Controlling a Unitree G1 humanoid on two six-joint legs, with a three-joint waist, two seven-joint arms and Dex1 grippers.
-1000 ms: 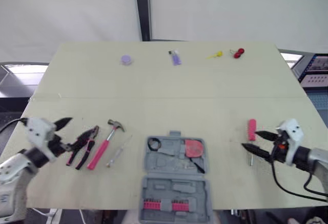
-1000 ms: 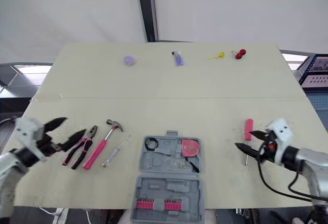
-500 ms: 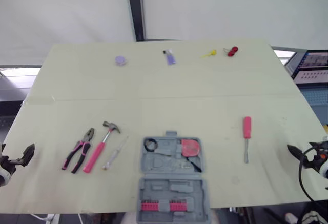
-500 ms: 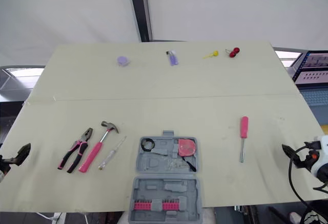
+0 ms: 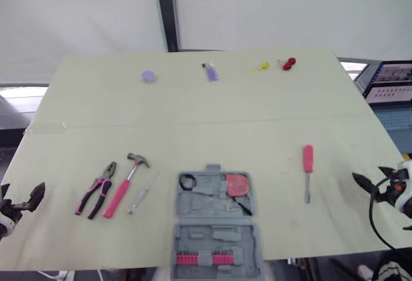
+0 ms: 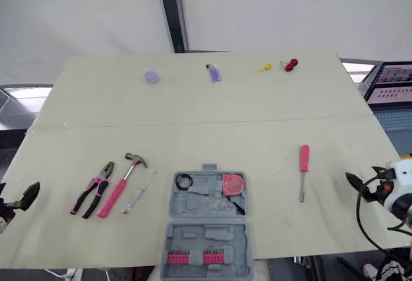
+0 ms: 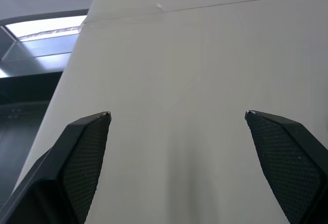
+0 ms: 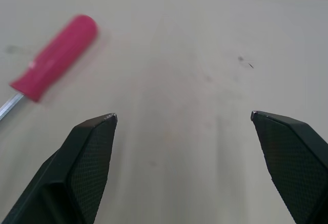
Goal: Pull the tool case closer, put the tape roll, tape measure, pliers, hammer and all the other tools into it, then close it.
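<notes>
**Pale tabletop, tools spread along the near side**

The pale yellowish tabletop (image 5: 212, 120) carries an open grey tool case (image 5: 217, 229) at the middle of its near edge. On the robot's left lie pink-handled pliers (image 5: 95, 189), a pink-handled hammer (image 5: 124, 177) and a slim screwdriver (image 5: 143, 192), side by side. A pink-handled screwdriver (image 5: 308, 170) lies apart on the right. Along the far edge sit a lilac disc (image 5: 149, 76), a small purple object (image 5: 210, 72), a yellow object (image 5: 259, 67) and a red object (image 5: 289, 63).

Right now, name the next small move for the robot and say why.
Probably send the right gripper forward to the pink screwdriver. Its jaws stand wide open and empty, the screwdriver's handle lies close ahead of them, and it is the one tool lying on that side of the open tool case, not yet in it.
</notes>
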